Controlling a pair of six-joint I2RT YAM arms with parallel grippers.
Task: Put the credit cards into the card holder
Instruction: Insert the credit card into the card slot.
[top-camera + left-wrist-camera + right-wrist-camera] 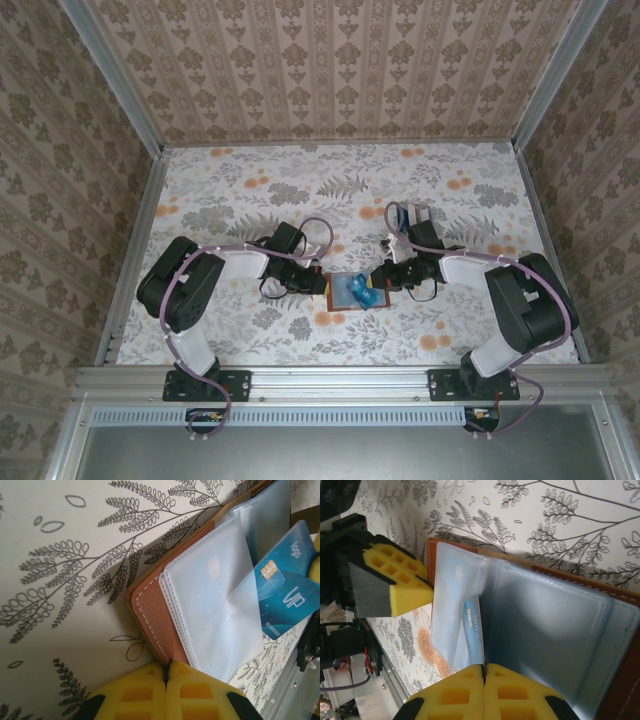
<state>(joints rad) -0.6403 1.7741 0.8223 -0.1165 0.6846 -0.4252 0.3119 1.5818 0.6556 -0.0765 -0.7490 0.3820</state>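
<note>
Lying open at mid-table between the arms, the holder (340, 290) has its leather edge pinched by the left gripper (167, 674), fingers pressed together on it. The right gripper (484, 674) is clamped on a blue card (285, 600) half tucked under a clear sleeve (215, 605). The card looks light, stiff and slick, best held by its outer edge, and the sleeve is floppy and may buckle; the table (300, 190) is open all round, though both grippers crowd close.

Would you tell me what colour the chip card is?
The chip card is blue, seen best in the left wrist view.
</note>
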